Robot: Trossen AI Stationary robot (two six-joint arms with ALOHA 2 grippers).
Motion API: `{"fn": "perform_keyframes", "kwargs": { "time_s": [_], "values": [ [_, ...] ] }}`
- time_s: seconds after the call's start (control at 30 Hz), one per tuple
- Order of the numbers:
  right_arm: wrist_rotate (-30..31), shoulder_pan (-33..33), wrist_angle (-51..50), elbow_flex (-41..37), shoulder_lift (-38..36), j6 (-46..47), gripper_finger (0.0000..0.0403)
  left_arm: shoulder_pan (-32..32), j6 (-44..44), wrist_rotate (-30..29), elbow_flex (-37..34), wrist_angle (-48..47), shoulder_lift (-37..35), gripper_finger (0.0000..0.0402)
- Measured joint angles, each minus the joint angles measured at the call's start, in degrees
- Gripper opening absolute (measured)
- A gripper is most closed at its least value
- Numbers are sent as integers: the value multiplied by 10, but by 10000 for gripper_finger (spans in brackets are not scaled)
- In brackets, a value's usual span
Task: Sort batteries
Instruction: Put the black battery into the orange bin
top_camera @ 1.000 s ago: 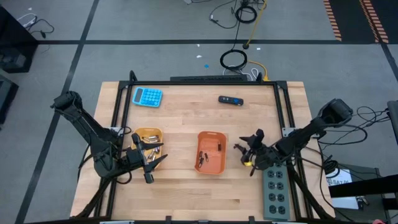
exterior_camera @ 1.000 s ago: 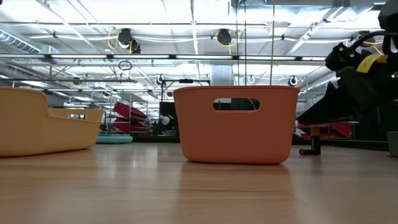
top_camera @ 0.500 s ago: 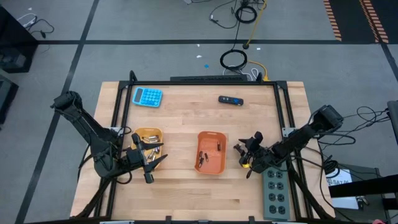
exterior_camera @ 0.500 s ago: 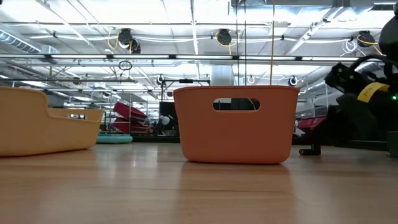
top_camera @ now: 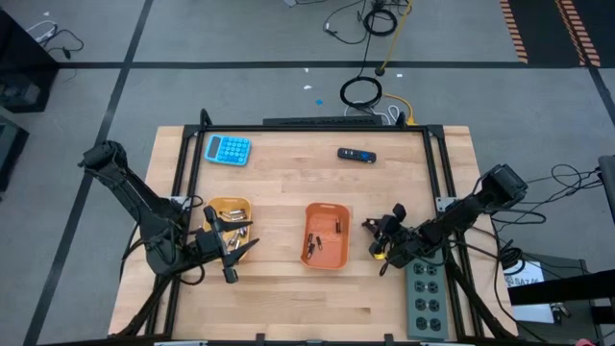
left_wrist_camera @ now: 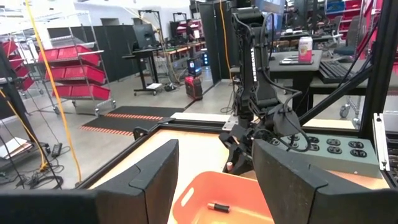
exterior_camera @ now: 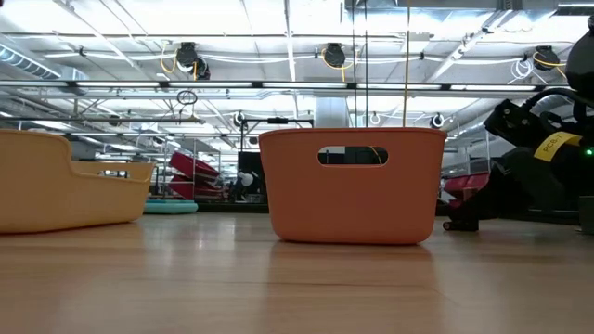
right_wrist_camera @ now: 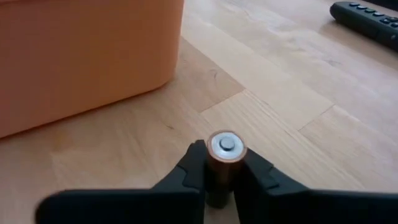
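My right gripper (right_wrist_camera: 224, 177) (top_camera: 381, 236) is low over the table, just right of the orange tray (top_camera: 327, 252), shut on a copper-coloured battery (right_wrist_camera: 224, 148) whose silver end faces the wrist camera. Other batteries (top_camera: 312, 245) lie in the orange tray, and more (top_camera: 233, 223) lie in the yellow tray (top_camera: 231, 205). One battery (left_wrist_camera: 219, 207) on the orange tray's floor shows in the left wrist view. My left gripper (top_camera: 229, 248) hangs open at the yellow tray's near side, holding nothing. My right gripper pinches the battery's round side (right_wrist_camera: 216, 169) just below its silver end, one finger (right_wrist_camera: 191, 169) on each side. The battery is roughly upright, across the fingers, silver end up. The fingers hide its other end, so whether that end rests on the table I cannot tell.
A blue calculator (top_camera: 228, 149) and a black-and-blue oblong device (top_camera: 356, 154) lie near the far edge. A grey power strip (top_camera: 424, 293) sits at the near right corner, beside my right arm. Bare wood lies between the trays and the near edge.
My right arm has come down toward the table beside the orange tray; in the low view it has dropped from the upper right corner to just above the tabletop. My left arm has kept still.
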Motion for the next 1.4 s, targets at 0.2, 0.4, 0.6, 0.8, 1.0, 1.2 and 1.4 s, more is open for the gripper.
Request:
{"fn": "perform_keyframes", "kwargs": {
  "time_s": [0.2,0.4,0.6,0.8,1.0,1.2,1.4],
  "values": [
    [-28,-1,-2,1,-17,-18,29,0,1,0,0,-3,0,214],
    [-31,-1,-13,50,-95,-142,29,0,3,0,0,-3,0,214],
    [-56,-4,-47,143,-141,-303,32,4,2,0,0,-3,0,214],
    [-107,-20,-38,192,-129,-333,120,12,-2,0,0,-2,0,214],
    [-201,-64,-44,203,-115,-286,199,14,-6,4,0,-1,0,214],
    [-303,-58,-296,276,-146,-199,218,13,-3,4,0,-3,0,214],
    [-379,-25,-551,294,-131,-92,213,16,-1,4,0,-6,0,214]
  ]
}}
